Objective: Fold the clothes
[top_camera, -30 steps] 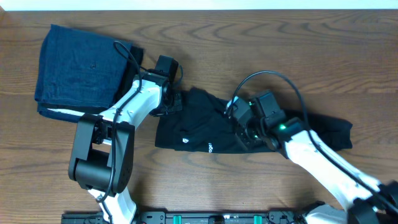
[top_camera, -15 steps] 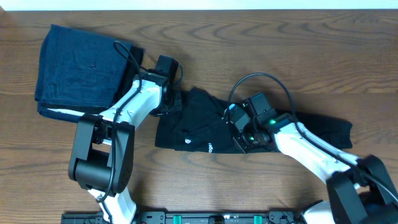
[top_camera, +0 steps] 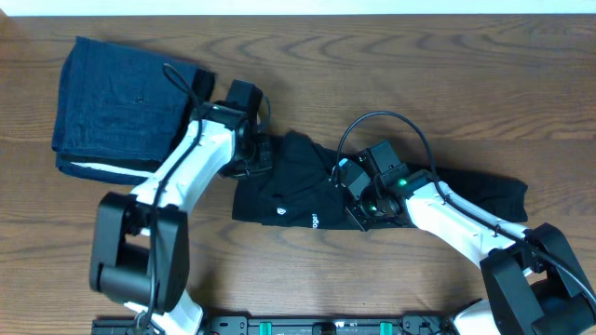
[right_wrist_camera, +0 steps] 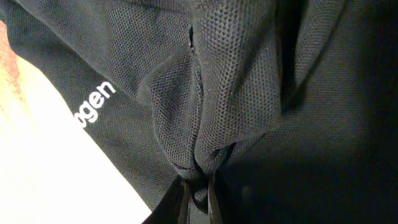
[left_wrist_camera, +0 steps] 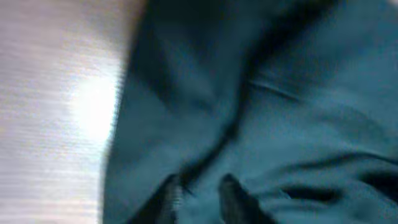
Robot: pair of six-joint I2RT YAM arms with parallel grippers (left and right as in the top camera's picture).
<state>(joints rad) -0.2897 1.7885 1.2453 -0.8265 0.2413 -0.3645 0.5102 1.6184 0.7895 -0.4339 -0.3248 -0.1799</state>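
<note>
Our right gripper (right_wrist_camera: pixel 198 194) pinches a fold of the black shirt (right_wrist_camera: pixel 236 74), nearly closed; our left gripper (left_wrist_camera: pixel 202 190) is too blurred to tell; the right has come down since

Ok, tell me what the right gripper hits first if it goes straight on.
The black shirt. The right gripper pinches a ridge of its mesh, and only more shirt lies ahead, though depth is unclear.

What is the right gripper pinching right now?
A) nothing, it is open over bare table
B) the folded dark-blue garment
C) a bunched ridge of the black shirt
C: the right wrist view shows the right gripper closed on a raised mesh fold of the black shirt, beside its white lettering.
</note>
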